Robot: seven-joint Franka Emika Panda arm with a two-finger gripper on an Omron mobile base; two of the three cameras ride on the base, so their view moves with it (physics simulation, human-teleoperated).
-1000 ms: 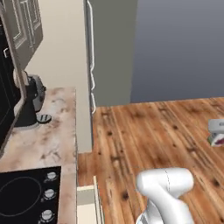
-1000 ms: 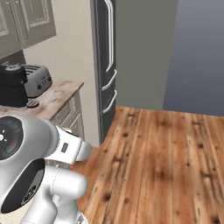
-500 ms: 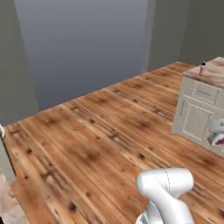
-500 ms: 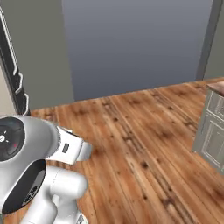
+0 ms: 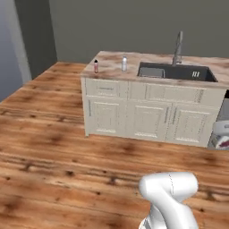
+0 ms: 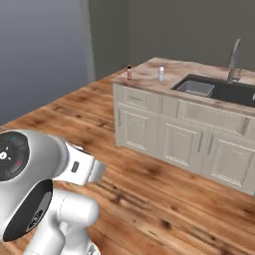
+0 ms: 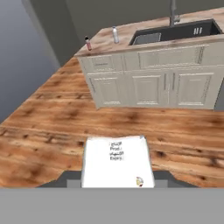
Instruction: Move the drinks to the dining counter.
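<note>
Two drinks stand upright on the left end of the dining counter (image 5: 112,71): a pink bottle with a dark cap (image 5: 95,66) (image 6: 129,72) (image 7: 88,43) and a whitish bottle (image 5: 124,63) (image 6: 161,73) (image 7: 115,34). The counter lies well ahead of me across the floor. My gripper (image 7: 117,177) is shut on a white carton with small print (image 7: 117,159), which hides the fingertips. At the right edge of the left base view, the hand (image 5: 222,134) hangs beside the counter's right end.
A dark sink basin (image 5: 174,71) and a grey faucet (image 5: 178,42) take up the counter's right half. Pale drawer and door fronts (image 5: 143,116) face me. Wooden floor (image 5: 53,147) stretches between me and the counter, with grey walls behind.
The base has turned, so both base views swung from the cooktop counter and fridge, across the bare floor, to the dining counter. The gripper's hold is unchanged.
</note>
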